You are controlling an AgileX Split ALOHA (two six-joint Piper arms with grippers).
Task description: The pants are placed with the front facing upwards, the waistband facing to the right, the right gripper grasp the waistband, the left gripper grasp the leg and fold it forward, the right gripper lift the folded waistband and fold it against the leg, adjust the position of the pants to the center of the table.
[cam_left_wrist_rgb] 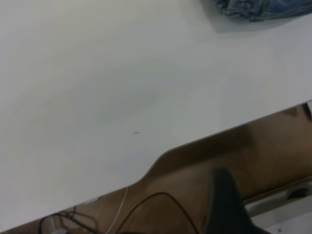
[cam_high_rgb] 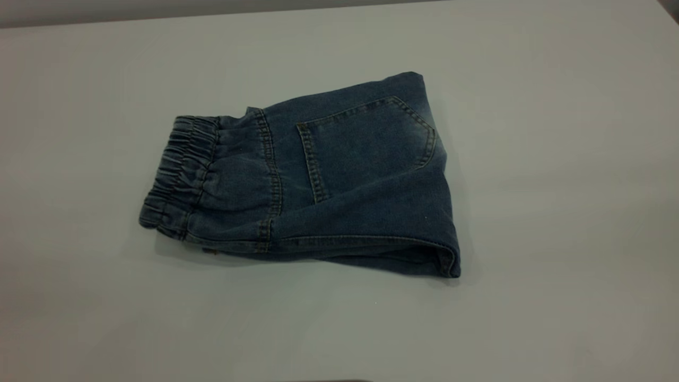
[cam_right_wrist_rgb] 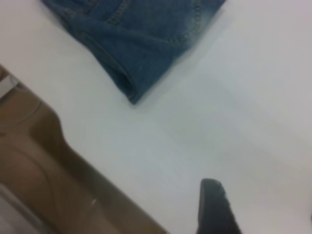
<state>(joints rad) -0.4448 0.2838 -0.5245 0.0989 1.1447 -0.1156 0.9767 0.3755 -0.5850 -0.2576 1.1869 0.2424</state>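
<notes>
The blue denim pants [cam_high_rgb: 313, 175] lie folded into a compact bundle near the middle of the white table [cam_high_rgb: 530, 265], a back patch pocket [cam_high_rgb: 366, 143] facing up. The gathered waistband [cam_high_rgb: 180, 170] points to the left. Neither arm shows in the exterior view. My left gripper [cam_left_wrist_rgb: 268, 200] hangs past the table's edge over the floor, open and empty, with only a bit of the pants [cam_left_wrist_rgb: 258, 9] far off. My right gripper [cam_right_wrist_rgb: 262, 202] hovers over bare table [cam_right_wrist_rgb: 243, 97], open and empty, well short of the pants' folded corner [cam_right_wrist_rgb: 131, 92].
The table edge [cam_left_wrist_rgb: 161, 158] has a curved notch, with brown floor and black and white cables [cam_left_wrist_rgb: 146, 204] below it. The same table edge [cam_right_wrist_rgb: 68, 146] runs beside the right gripper. Bare tabletop surrounds the pants on all sides.
</notes>
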